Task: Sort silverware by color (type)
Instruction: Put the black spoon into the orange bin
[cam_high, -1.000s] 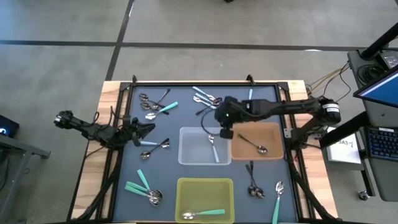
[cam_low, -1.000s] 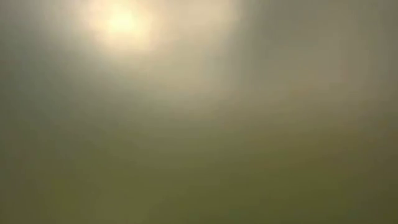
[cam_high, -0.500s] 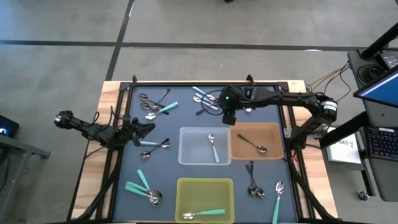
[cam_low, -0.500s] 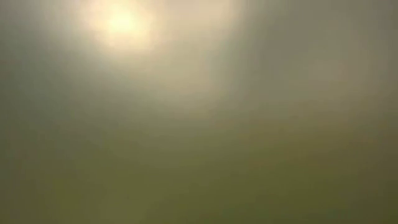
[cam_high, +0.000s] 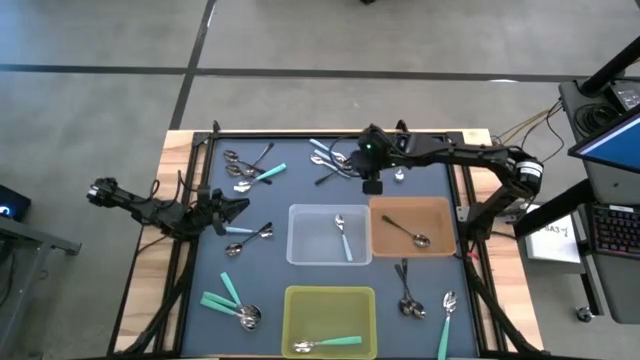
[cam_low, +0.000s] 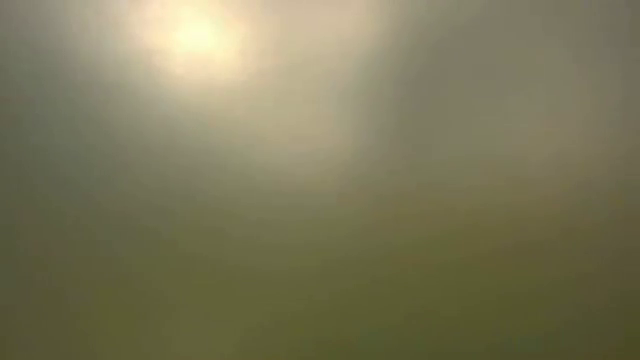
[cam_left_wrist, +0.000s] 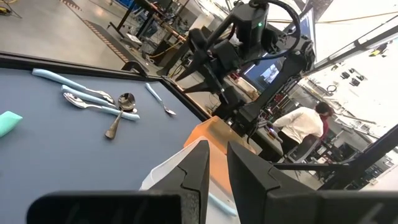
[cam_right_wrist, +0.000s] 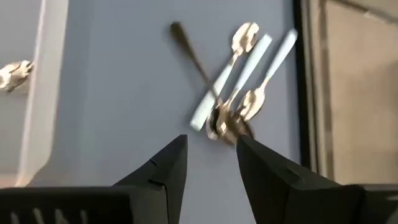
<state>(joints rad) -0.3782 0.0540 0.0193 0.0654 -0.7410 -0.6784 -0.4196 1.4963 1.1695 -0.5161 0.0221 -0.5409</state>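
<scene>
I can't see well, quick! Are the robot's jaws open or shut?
Left gripper: jaws nearly shut, holding nothing.
Right gripper: jaws open, empty, above the spoon pile.

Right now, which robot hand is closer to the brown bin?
The right. The right gripper hovers just past the brown bin at its far left corner. The left gripper waits way over at the table's left side, beyond the clear bin.

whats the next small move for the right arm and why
Probably lower the right gripper onto the spoon pile at the table's far edge. Its fingers are open and empty, aimed at that pile, and those spoons are not yet sorted.
</scene>
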